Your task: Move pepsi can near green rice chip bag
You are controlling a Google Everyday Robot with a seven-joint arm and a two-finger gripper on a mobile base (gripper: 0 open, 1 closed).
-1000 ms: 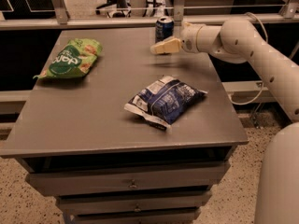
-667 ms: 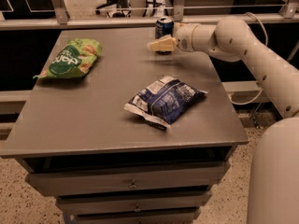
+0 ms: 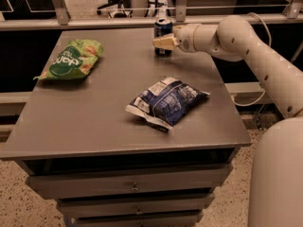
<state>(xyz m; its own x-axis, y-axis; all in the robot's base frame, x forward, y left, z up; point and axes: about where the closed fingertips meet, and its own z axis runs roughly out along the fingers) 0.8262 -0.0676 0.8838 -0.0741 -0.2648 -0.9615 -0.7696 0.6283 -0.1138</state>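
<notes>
Now the gripper (image 3: 162, 41) meets the pepsi can (image 3: 163, 26) at top centre, seemingly to take hold.
Whether its grip has closed I cannot tell. The green rice chip bag (image 3: 72, 60) lies well apart, upper left; 1 blue-and-white bag (image 3: 166, 102) lies mid-frame on the table (image 3: 94, 122), probably below the path.

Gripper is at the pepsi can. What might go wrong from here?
1. The pepsi can stands upright close to the far edge of the table, with the gripper right at it; a misjudged nudge might tip it or push it off the back.
2. The green rice chip bag lies far across at the left; a low carry that strays forward might catch the blue-and-white bag in the middle.
</notes>
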